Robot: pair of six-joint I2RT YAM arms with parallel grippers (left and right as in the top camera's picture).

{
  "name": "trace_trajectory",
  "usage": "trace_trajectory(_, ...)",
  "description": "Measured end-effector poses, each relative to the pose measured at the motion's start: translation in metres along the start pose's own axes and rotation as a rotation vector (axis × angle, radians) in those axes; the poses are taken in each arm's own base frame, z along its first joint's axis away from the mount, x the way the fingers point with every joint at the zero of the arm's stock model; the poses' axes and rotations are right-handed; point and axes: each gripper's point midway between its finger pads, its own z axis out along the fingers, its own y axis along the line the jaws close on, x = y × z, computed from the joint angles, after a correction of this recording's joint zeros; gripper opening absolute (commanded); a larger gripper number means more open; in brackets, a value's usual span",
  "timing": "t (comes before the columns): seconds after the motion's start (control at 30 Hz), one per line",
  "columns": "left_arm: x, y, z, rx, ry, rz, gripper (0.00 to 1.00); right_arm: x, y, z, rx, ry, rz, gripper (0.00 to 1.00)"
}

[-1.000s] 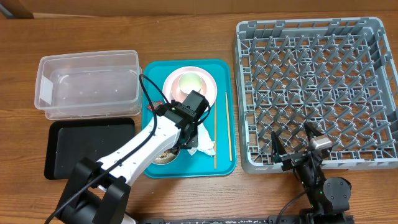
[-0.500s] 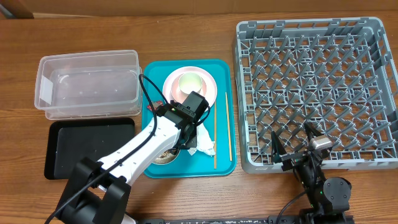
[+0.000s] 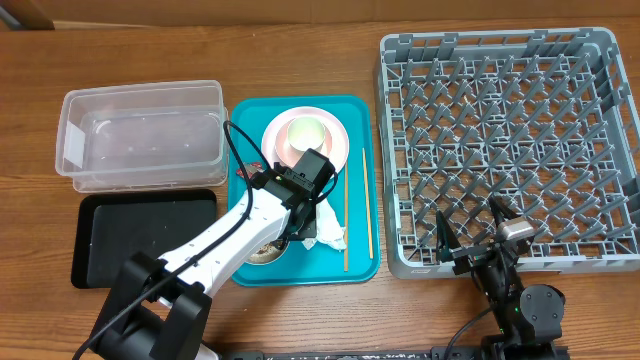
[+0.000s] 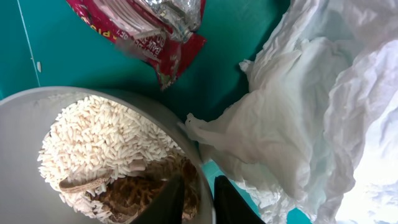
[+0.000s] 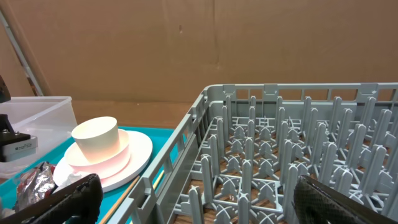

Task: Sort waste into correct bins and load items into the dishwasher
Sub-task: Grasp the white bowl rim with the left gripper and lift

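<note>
Overhead stares straight down on the whole tabletop (image 3: 300, 60). Left wrist is in tight, nose down over the bowl (image 4: 22, 149) rim and tissue (image 4: 298, 112). Right wrist sits low at the near edge of the rack (image 5: 292, 90), looking level across it, sharing the plate (image 5: 140, 149) with overhead.

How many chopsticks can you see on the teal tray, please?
2. Both lie on the teal tray's right side: the inner chopstick beside the tissue, the outer chopstick along the right rim. More may be hidden under the left arm.
</note>
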Motion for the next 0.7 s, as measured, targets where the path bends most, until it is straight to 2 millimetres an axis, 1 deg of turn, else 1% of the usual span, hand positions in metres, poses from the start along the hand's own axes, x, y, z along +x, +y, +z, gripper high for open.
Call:
trace_trajectory(0.2, -0.0012, -0.0013, 0.0029, 0.007, -0.011, -0.002, 0.18, 0.0000, -0.0001, 0.0000, 0.000, 0.000, 0.000, 1.00)
trace_trajectory(0.33, 0.0017, 0.0001, 0.0060, 0.004, -0.006, -0.001, 0.15, -0.0001, -0.0001, 0.0000, 0.000, 0.000, 0.000, 1.00)
trace_trajectory(0.43, 0.0019, 0.0002, 0.0063, 0.004, -0.005, -0.001, 0.10, -0.0001, -0.0001, 0.0000, 0.000, 0.000, 0.000, 1.00)
trace_trajectory(0.6, 0.0020, 0.0003, 0.0065, 0.003, -0.005, -0.001, 0.11, -0.0001, -0.0001, 0.0000, 0.000, 0.000, 0.000, 1.00)
trace_trajectory(0.7, 0.0020, 0.0004, 0.0064, 0.003, -0.005, -0.001, 0.05, 0.0000, -0.0001, 0.0000, 0.000, 0.000, 0.000, 1.00)
